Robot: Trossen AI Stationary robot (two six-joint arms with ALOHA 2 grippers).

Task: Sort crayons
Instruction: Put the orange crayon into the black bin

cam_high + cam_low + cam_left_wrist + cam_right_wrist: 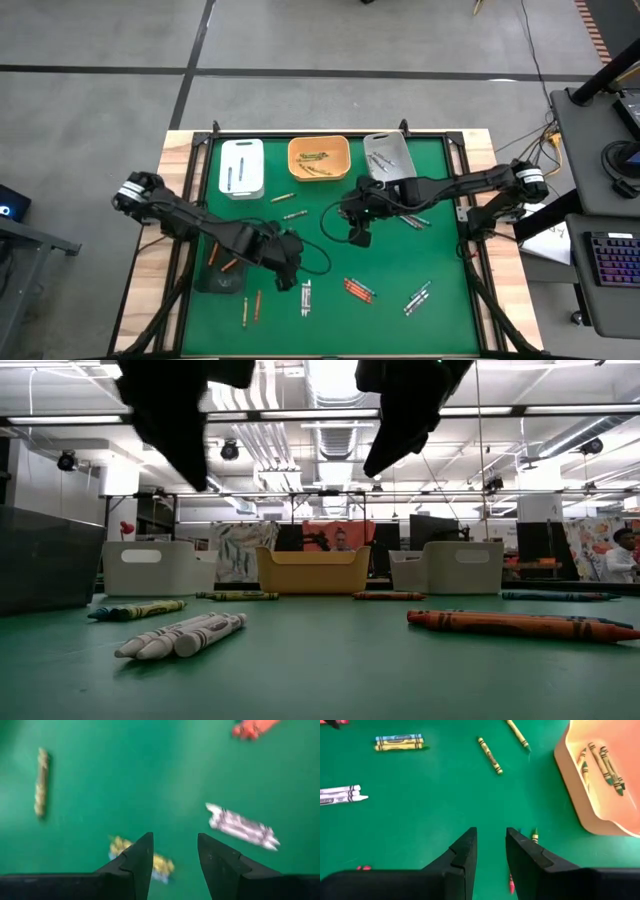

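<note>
Both end effectors are hovering empty above the worktop (450, 320): left end effector (174, 855) narrowly parted, right end effector (491, 851) likewise. Crayons (358, 290) are lying scattered; some are sitting in the orange tray (343, 147).

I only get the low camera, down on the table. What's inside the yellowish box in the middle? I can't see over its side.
Observer: The middle box holds a few yellow-green crayons.
Operator: Is the left tool holding anything?
Observer: No. The left tool is open and empty, hovering near some white crayons.
Operator: And the right one?
Observer: The right tool is open and empty too, not far from that box.
</note>
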